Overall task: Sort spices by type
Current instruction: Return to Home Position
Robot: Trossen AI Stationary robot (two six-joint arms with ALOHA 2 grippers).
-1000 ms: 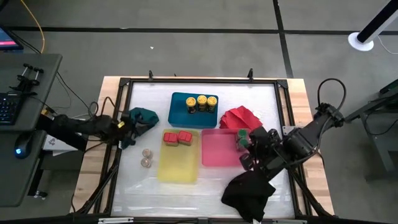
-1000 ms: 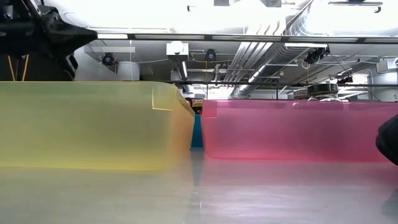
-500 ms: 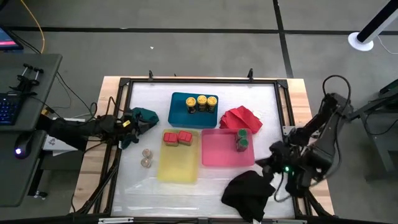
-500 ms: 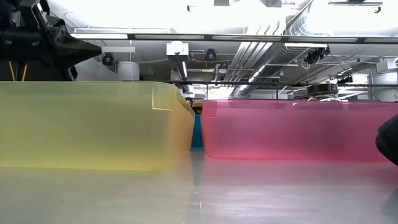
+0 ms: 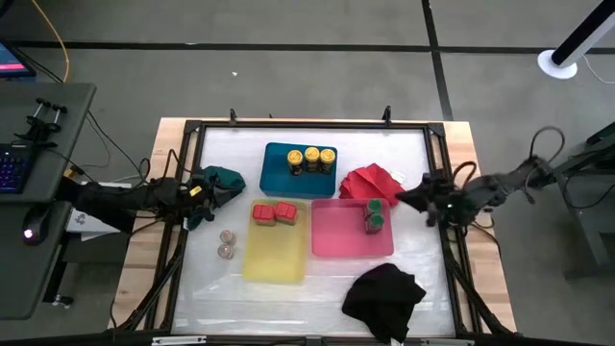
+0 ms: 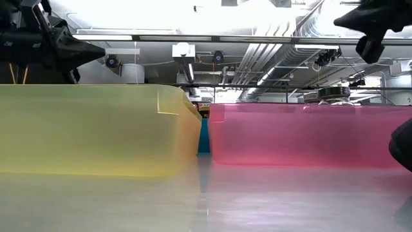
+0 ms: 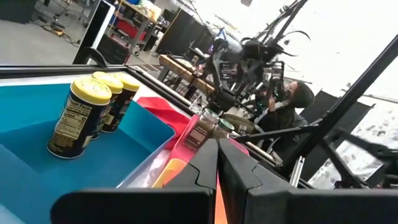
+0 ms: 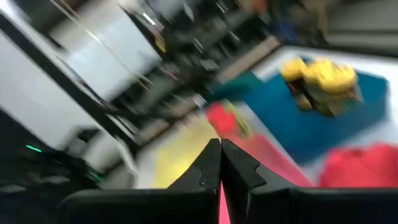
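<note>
Left wrist view: the left gripper (image 7: 217, 144) has its two dark fingers pressed together with nothing between them. The right wrist view tells the same of the right gripper (image 8: 220, 144) — fingers clenched on nothing.

In the high view, the left gripper sits at the table's left edge, just beside a teal cloth (image 5: 226, 181), and its arm reaches in from the left. The right gripper is at the right edge, near a red cloth (image 5: 373, 181) but apart from it, and its arm reaches in from the right. In the low view both arms hang above the tray rims.

Three trays stand between the arms. The blue tray (image 5: 277, 175), toward the top of the high view, holds three yellow-lid jars (image 5: 311, 158) upright in a row. Below it, the yellow tray (image 5: 274, 255) holds two red-lid jars (image 5: 274, 212) side by side and touching, at the end nearest the blue tray. Just beside it on the right, the pink tray (image 5: 336, 240) holds two green-lid jars (image 5: 374, 215) close together in its upper right corner.

Two silver-lid jars (image 5: 226, 243) stand on the bare table (image 5: 317, 298) just left of the yellow tray — one close behind the other, outside every tray. A black cloth (image 5: 384, 296) lies crumpled toward the table's lower right, just below the pink tray.
</note>
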